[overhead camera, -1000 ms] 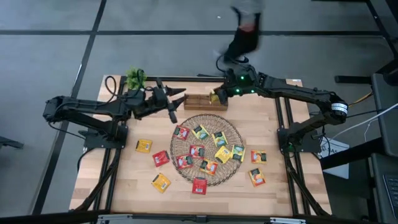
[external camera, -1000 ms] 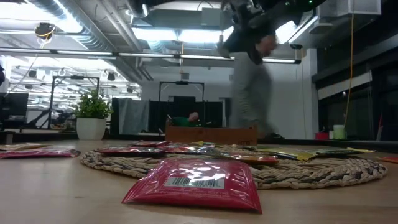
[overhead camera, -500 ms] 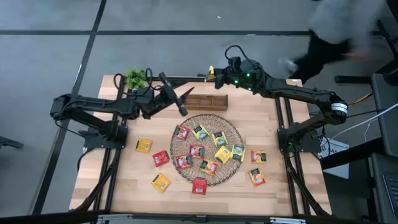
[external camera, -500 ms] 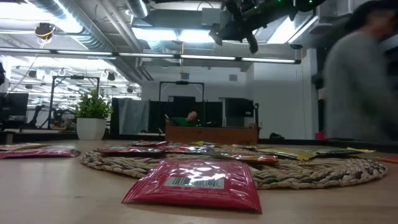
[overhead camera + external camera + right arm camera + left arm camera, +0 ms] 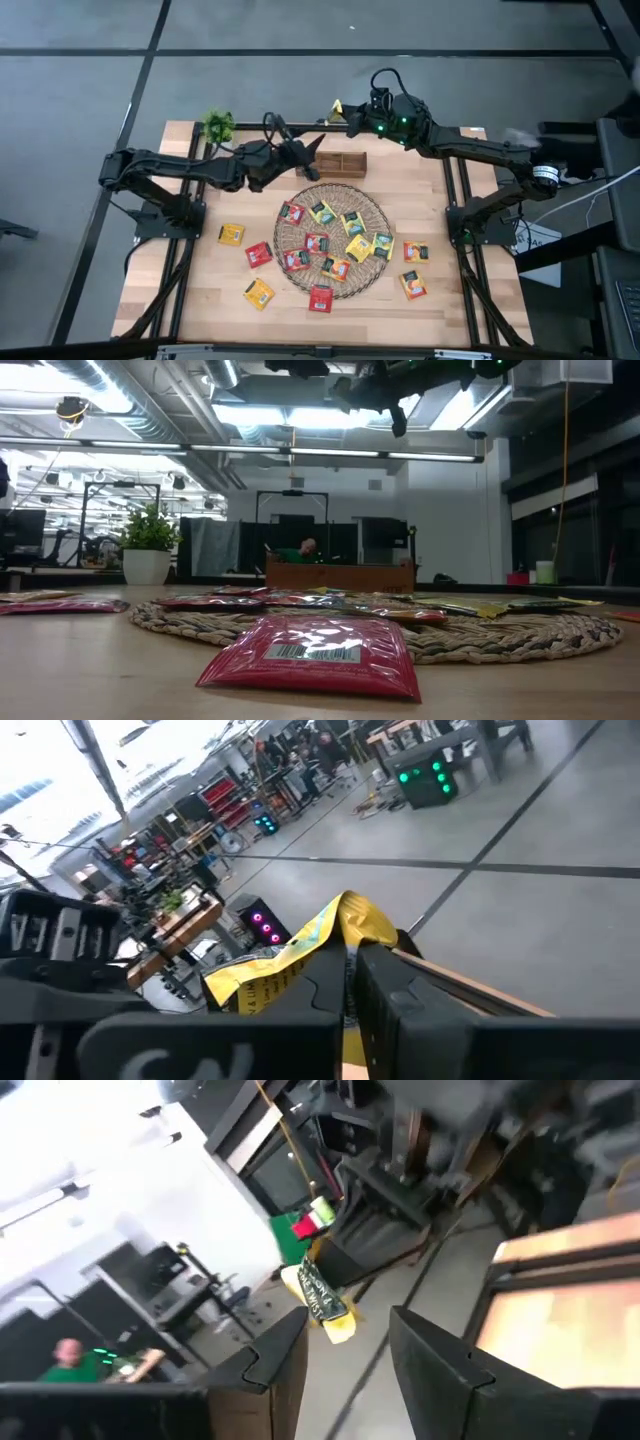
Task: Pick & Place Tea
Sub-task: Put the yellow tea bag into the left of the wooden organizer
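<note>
tea sachets lie mostly on the round wicker mat (image 5: pixel 333 238) mid worktop (image 5: pixel 440 310). high view: i count 8 on the mat, 6 more on bare wood round it — 3 on one side, 1 at the near rim, 2 on the other. one yellow sachet (image 5: pixel 337 109) is up in the air, pinched by the right gripper (image 5: pixel 345 117) just beyond the wooden tray (image 5: pixel 332 164), prob. for dropping into a slot. left gripper (image 5: pixel 310 148) hangs over the tray's end, fingers parted, nothing in them.
low view: red sachet (image 5: pixel 312 655) lies nearest, flat on the wood; tray stands far back, plant (image 5: pixel 149 546) off to one side.
left wrist view: fingers apart, yellow sachet seen between them farther off.
right wrist view: gripper clenched on the yellow sachet — crumpled, so thin & floppy.
</note>
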Available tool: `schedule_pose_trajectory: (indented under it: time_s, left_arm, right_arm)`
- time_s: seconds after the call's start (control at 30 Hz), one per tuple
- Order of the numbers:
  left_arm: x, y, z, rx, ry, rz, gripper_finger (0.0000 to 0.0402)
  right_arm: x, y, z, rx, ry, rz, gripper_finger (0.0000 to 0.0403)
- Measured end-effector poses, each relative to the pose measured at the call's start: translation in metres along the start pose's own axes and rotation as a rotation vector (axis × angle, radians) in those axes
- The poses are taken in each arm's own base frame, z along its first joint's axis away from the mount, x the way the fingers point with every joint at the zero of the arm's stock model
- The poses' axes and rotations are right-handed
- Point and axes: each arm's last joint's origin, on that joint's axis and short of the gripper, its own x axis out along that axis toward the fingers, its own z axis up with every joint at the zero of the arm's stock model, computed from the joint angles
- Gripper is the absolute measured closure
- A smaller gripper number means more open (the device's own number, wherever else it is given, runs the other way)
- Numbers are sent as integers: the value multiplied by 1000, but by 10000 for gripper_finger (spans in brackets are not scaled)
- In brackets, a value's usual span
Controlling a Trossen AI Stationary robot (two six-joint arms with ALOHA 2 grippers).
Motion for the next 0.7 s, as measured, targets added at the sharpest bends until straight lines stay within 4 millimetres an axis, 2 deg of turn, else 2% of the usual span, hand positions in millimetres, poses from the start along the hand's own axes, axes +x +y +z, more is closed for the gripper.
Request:
schedule_pose_trajectory:
  time_s: [0.17, 0.7]
  left_arm:
    - [5, -8, -3, 107, 17, -10, 263]
    - [6, -6, -3, 94, 49, 56, 263]
  right_arm:
    - [-1, 8, -1, 3, -14, 41, 391]
    - [-2, 19, -6, 5, -12, 83, 391]
